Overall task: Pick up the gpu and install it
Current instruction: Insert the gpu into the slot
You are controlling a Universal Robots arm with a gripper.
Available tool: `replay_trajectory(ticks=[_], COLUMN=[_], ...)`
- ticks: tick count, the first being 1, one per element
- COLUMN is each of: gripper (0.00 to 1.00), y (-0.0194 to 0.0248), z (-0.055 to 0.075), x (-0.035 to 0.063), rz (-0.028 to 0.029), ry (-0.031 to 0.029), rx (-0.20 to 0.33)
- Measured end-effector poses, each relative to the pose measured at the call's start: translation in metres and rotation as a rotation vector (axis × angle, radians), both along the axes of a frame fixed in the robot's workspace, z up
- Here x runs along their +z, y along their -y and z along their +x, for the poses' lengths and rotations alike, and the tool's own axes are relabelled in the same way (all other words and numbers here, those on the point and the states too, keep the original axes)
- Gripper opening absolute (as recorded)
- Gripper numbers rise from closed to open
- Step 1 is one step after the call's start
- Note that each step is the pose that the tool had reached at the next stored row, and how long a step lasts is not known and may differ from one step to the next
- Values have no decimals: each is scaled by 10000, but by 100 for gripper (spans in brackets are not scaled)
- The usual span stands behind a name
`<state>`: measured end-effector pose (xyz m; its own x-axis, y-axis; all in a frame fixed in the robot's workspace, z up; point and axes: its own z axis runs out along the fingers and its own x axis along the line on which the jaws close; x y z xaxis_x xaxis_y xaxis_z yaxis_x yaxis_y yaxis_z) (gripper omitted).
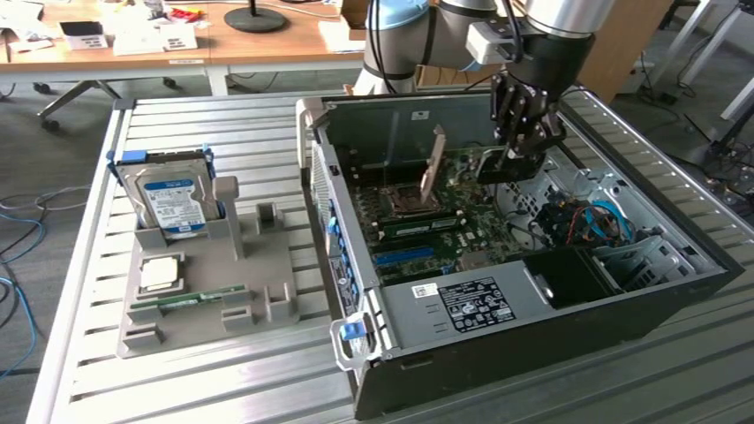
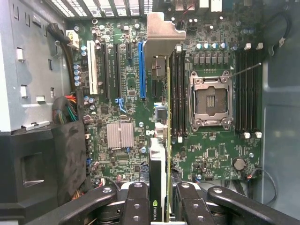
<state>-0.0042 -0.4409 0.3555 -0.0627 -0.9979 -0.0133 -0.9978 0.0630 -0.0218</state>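
My gripper [image 1: 515, 163] hangs inside the open computer case [image 1: 471, 309], over the green motherboard [image 1: 430, 234]. It is shut on the gpu [image 1: 495, 170], a thin dark card held on edge. In the wrist view the gpu [image 2: 158, 154] runs edge-on from between my fingers [image 2: 138, 201] out to its silvery bracket [image 2: 161, 33]. The card hovers above the board, between the long blue slot [image 2: 142, 70] and the black memory slots beside the empty processor socket [image 2: 210, 101]. The gripper [image 2: 161, 208] clamps the card's near end.
The case walls ring the board, with a black drive cage [image 1: 571, 274] and blue cables [image 1: 601, 221] at the exterior view's right. Beside the case, a grey holder [image 1: 265, 274] carries a hard drive with a blue label [image 1: 175, 199], a green memory stick [image 1: 189, 300] and a processor chip [image 1: 159, 272].
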Motion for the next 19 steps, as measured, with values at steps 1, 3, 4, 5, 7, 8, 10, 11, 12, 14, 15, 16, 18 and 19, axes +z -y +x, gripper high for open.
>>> replay_trajectory(ticks=[1, 3, 4, 5, 7, 8, 10, 11, 12, 14, 15, 16, 18, 19], gripper=[27, 27, 27, 27, 27, 27, 27, 27, 27, 27, 27, 27, 27, 27], y=[0, 0, 0, 0, 0, 0, 0, 0, 0, 0, 0, 0, 0, 0], z=[-2, -7, -10, -12, -18, -21, -30, -35, -40, -50, -56, -61, -71, -76], x=[0, 0, 0, 0, 0, 0, 0, 0, 0, 0, 0, 0, 0, 0], rz=[0, 0, 0, 0, 0, 0, 0, 0, 0, 0, 0, 0, 0, 0], ry=[0, 0, 0, 0, 0, 0, 0, 0, 0, 0, 0, 0, 0, 0], rx=[0, 1, 1, 1, -1, 1, 1, 0, 0, 1, 0, 0, 1, 1])
